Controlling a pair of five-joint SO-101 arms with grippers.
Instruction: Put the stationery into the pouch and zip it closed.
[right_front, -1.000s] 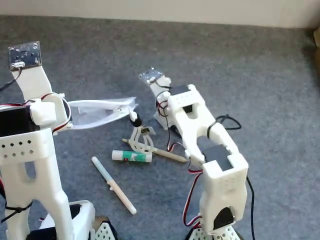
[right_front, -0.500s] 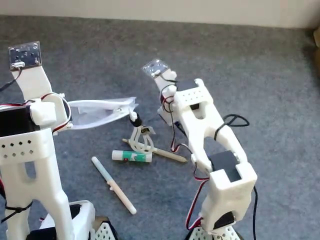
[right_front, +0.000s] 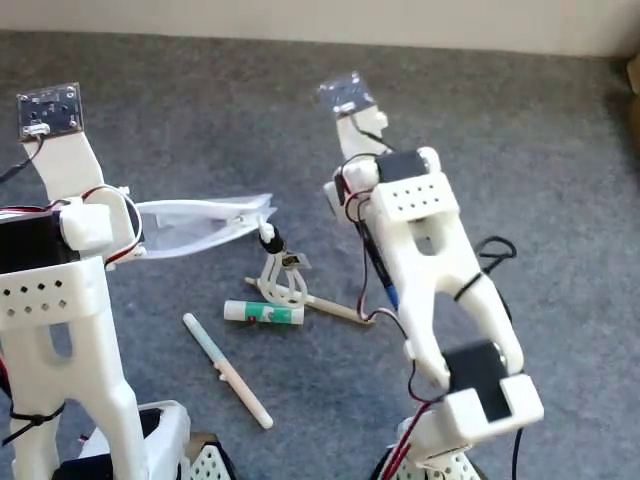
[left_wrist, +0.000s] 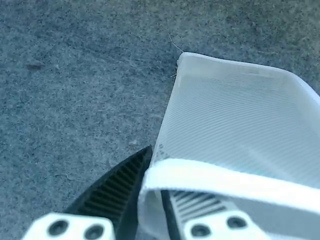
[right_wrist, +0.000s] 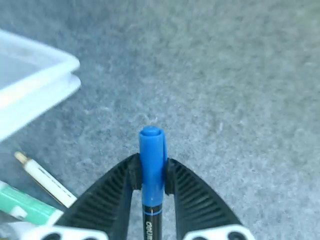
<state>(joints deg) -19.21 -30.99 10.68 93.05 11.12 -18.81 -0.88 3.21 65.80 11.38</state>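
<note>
Grey carpet (right_front: 520, 150) covers the whole work surface and runs back to a pale strip of wall (right_front: 300, 20) at 12 o'clock in the high view

Nearest, a white pen (right_front: 226, 370) lies loose with its long axis from 11 to 5 o'clock. Just beyond it a green-and-white glue stick (right_front: 263, 312) lies 9 to 3. Close behind that is a thin pencil (right_front: 320, 305), also about 9 to 3, with its 3 o'clock end dipping a little nearer. A small white looped object (right_front: 283, 278) rests across the pencil; what it is cannot be told

The right arm (right_front: 430, 260) stands at 4 o'clock and hides its own gripper from above, along with part of what it carries. The left arm (right_front: 60, 300) at 8 o'clock covers the pouch's 9 o'clock end

The right gripper (right_wrist: 151, 170) has its fingers narrowed onto a blue pen (right_wrist: 152, 150), whose capped end juts past the fingertips. From above the pen's long axis runs close to 12 to 6, over bare carpet at 3 o'clock of the loose stationery

The left gripper (left_wrist: 152, 200) pinches the rim of the translucent pouch (left_wrist: 235, 130), fingers closed on it. The pouch stretches from 9 toward 3 o'clock, its free end stopping beside the looped object
</note>
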